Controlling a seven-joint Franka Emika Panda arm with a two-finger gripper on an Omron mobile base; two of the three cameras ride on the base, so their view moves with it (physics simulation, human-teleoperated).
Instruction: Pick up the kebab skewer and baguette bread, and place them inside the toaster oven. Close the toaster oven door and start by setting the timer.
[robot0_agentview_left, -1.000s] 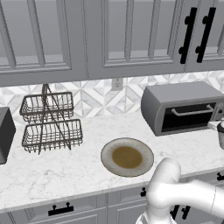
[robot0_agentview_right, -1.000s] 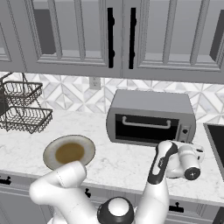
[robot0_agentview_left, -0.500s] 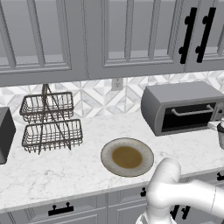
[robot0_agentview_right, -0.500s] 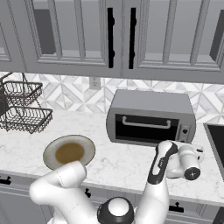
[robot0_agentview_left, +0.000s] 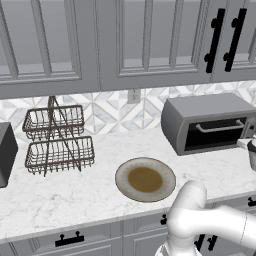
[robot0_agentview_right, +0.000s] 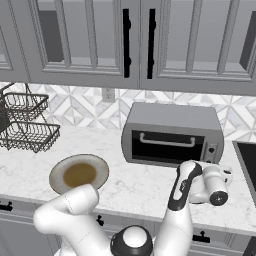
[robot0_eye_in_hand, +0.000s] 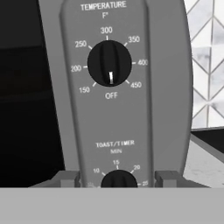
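at the toaster oven (robot0_agentview_right: 172, 131), right-hand end of the counter: my gripper (robot0_eye_in_hand: 118, 178) is squared up to the control panel, its two fingertips (robot0_eye_in_hand: 65, 178) standing apart on either side of the timer knob (robot0_eye_in_hand: 118, 180). a sliver of panel shows between each tip and the dial, so i read this as straddling it, not yet pinching it.

over the last second both base views match frame for frame. my arm has stayed parked at the oven's right end, and nothing on the counter has shifted. whatever changed was small and at the hand itself, and the wide views do not show it.

the toaster oven door (robot0_agentview_right: 165, 145) is up and shut, its silver bar handle across the glass. the round plate (robot0_agentview_left: 121, 172) lies bare. neither the kebab skewer nor the baguette bread is on the counter, so i judge both are inside, though i cannot make them out through the dark glass.

the temperature knob (robot0_eye_in_hand: 109, 63) points to off. that leaves, as i read it, only the last step: bring the tips together on the timer dial and turn it off its stop. the risk is a slipping grip, since the dial sits at the very edge of my hand view.
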